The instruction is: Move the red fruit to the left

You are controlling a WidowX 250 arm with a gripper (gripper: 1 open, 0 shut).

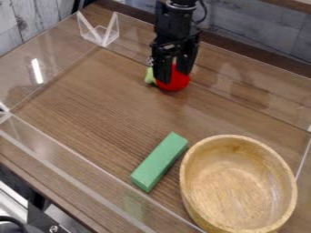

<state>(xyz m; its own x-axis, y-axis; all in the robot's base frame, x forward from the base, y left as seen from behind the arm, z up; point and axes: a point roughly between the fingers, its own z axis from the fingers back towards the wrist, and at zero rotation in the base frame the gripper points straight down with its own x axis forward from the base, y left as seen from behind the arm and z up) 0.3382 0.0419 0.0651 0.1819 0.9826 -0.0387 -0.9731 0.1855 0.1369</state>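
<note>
The red fruit (175, 81) lies on the wooden table at the back middle, its light green leafy top pointing left. My black gripper (172, 66) stands right over it, coming down from above. Its fingers (157, 64) straddle the fruit on either side and partly hide its upper half. Whether the fingers press on the fruit cannot be made out.
A flat green rectangular block (161, 161) lies in the front middle. A large wooden bowl (238, 185) sits at the front right. Clear plastic walls (49, 68) border the table on the left and front, with a small clear stand (98, 31) at the back left.
</note>
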